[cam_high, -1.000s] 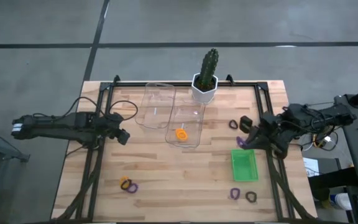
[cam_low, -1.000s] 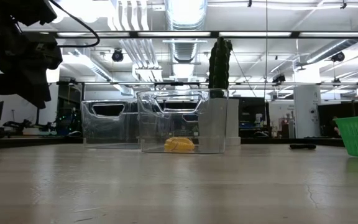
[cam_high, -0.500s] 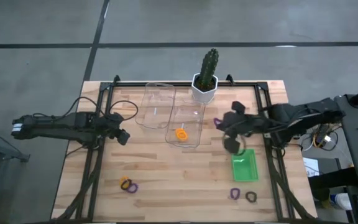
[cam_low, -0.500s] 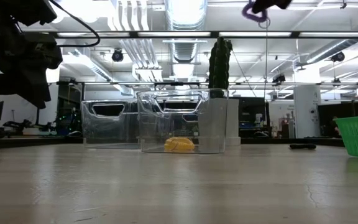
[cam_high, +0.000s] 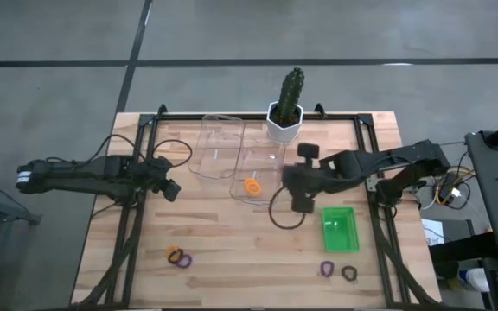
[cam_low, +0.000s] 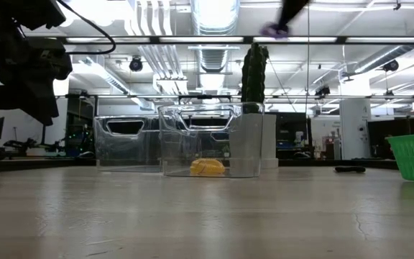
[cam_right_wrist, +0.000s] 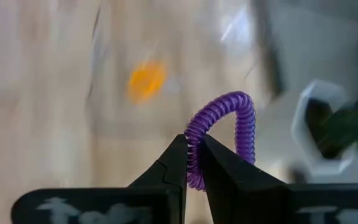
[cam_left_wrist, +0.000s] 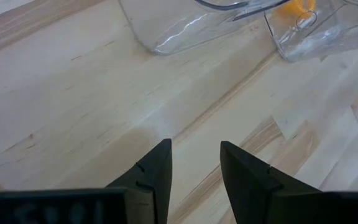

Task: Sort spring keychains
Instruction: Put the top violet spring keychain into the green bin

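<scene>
My right gripper [cam_right_wrist: 194, 146] is shut on a purple spring keychain [cam_right_wrist: 224, 122] and hangs high over the table's middle [cam_high: 284, 177], beside the nearer clear bin [cam_high: 262, 173]. The low view shows the purple coil [cam_low: 274, 30] near the top of the picture. An orange keychain [cam_high: 251, 186] lies in that bin. An orange one [cam_high: 174, 252] and a purple one [cam_high: 185, 260] lie near the front left. Another purple one [cam_high: 327, 269] and a black one [cam_high: 348, 273] lie at the front right. My left gripper [cam_left_wrist: 194, 149] waits open over bare wood on the left [cam_high: 170, 189]. My right gripper pinches the purple coil at one end of its arc [cam_right_wrist: 194, 163] between its two fingertips. The rest of the loop curves out past the tips. The fingers slant downward, and the keychain is lifted well clear of the table.
A second clear bin [cam_high: 221, 145] stands behind the first. A potted cactus [cam_high: 285, 108] stands at the far middle edge. A green basket [cam_high: 340, 229] sits on the right. Black frame rails run down both sides of the table.
My right gripper has swung from the table's right edge toward its middle, carrying the purple keychain. It has tipped over and now points downward beside the clear bin. The keychain has come into the top of the low view and gone left across it.
</scene>
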Action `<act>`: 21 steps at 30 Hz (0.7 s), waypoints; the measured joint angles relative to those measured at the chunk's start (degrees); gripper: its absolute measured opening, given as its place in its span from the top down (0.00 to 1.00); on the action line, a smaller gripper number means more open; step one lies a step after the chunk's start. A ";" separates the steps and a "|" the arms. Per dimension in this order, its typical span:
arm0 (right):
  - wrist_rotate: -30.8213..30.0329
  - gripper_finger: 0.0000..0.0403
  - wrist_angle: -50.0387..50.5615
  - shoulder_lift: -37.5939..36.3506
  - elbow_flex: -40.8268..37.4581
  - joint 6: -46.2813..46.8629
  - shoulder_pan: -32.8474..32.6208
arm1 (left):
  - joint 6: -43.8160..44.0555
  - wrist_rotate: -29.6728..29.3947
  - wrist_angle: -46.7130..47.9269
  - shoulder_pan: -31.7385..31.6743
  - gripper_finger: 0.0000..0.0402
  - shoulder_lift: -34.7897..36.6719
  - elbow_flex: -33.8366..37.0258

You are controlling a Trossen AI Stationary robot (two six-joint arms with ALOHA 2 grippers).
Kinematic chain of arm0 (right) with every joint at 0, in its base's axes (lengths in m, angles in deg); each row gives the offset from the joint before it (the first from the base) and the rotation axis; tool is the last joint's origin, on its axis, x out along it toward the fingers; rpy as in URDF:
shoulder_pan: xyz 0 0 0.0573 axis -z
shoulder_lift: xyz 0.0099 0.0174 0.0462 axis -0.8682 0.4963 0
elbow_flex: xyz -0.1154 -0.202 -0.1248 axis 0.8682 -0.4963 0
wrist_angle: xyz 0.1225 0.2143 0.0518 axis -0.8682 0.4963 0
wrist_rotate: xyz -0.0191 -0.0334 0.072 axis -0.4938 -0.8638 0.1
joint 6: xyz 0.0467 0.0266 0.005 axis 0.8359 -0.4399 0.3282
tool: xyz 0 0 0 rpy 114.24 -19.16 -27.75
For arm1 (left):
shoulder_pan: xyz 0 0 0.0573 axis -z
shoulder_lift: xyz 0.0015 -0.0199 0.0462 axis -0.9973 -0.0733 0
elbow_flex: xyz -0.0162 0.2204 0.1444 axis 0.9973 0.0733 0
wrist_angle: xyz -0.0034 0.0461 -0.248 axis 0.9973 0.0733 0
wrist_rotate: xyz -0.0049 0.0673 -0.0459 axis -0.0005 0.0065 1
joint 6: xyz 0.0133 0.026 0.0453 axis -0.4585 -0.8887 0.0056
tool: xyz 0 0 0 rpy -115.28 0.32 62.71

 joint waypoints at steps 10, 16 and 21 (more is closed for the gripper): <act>17.45 0.92 12.05 -2.87 -9.68 26.61 -10.23 | -1.77 -0.17 0.04 0.02 0.68 -0.01 0.00; 18.17 0.92 11.10 -6.58 -16.32 41.95 -17.58 | -1.76 -0.17 0.02 0.01 0.68 -0.17 0.00; 19.67 0.92 4.05 -10.44 -23.38 49.56 -21.37 | -1.53 -0.17 0.00 0.00 0.68 -0.15 0.00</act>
